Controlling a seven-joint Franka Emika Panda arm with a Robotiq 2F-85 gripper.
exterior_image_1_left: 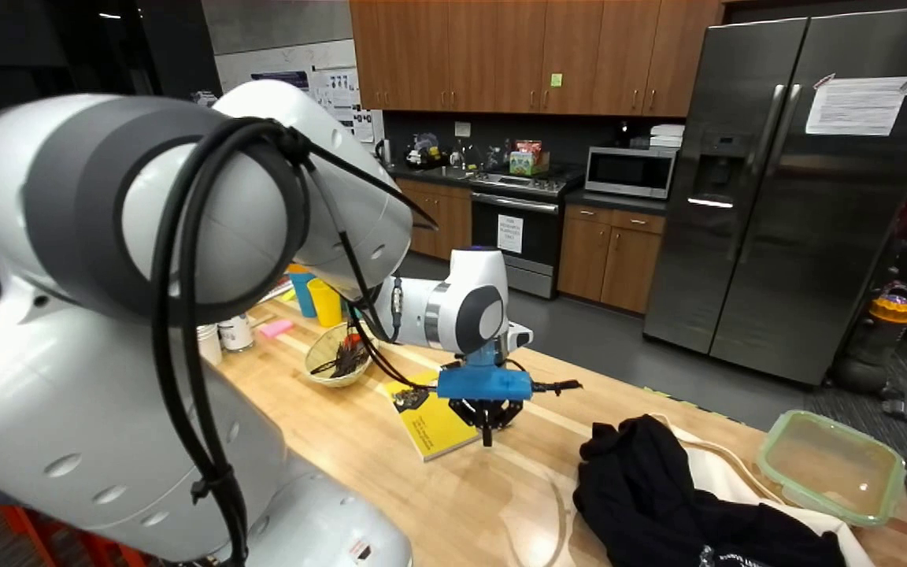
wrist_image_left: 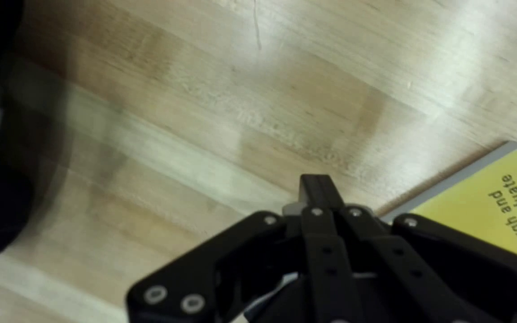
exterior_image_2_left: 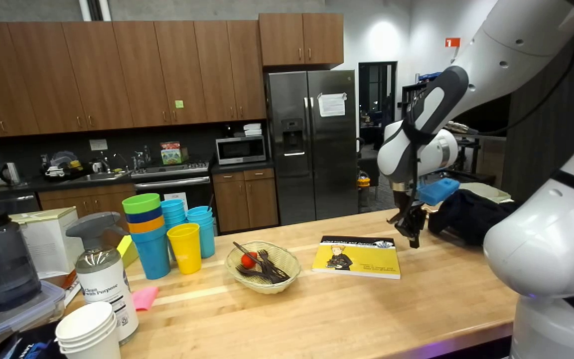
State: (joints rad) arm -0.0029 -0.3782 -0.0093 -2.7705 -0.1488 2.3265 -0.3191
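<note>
Showing, just below the centre of the frame in an exterior view, a black gripper (exterior_image_1_left: 487, 439); pointing down above a wooden desk (exterior_image_1_left: 461, 512); being clenched, with fingers (wrist_image_left: 321, 233) meeting at the tips at the lower centre of the wrist view; hanging beneath a blue block (exterior_image_1_left: 485, 384), at the end of a white and grey arm (exterior_image_1_left: 99, 378); having closest a yellow book (exterior_image_1_left: 434, 425); lying flat on the desk, just left of the gripper at the lower centre in an exterior view; displaying a drawn figure and a black band right of centre in an exterior view; bearing a grey edge and upside-down black lettering at the lower right of the wrist view; including a heap of black cloth (exterior_image_1_left: 642, 488) at the lower right in an exterior view; blurring along the left edge of the wrist view; lying over cream fabric (exterior_image_1_left: 725, 472); neighbouring a green-rimmed container (exterior_image_1_left: 831, 468) near the right edge in an exterior view; including a pale woven basket (exterior_image_2_left: 262, 287) below the centre in an exterior view; holding dark cutlery (exterior_image_2_left: 269, 269) and a red round item (exterior_image_2_left: 249, 260); grouping, at the lower left in an exterior view, a yellow cup (exterior_image_2_left: 185, 249), blue cups (exterior_image_2_left: 150, 254), a pink slip (exterior_image_2_left: 145, 297), a spray bottle (exterior_image_2_left: 107, 294) and stacked white paper cups (exterior_image_2_left: 90, 334); including wooden cabinets (exterior_image_2_left: 132, 75) along the top, a microwave (exterior_image_2_left: 240, 150) and a dark steel refrigerator (exterior_image_2_left: 312, 169) in both exterior views.
</note>
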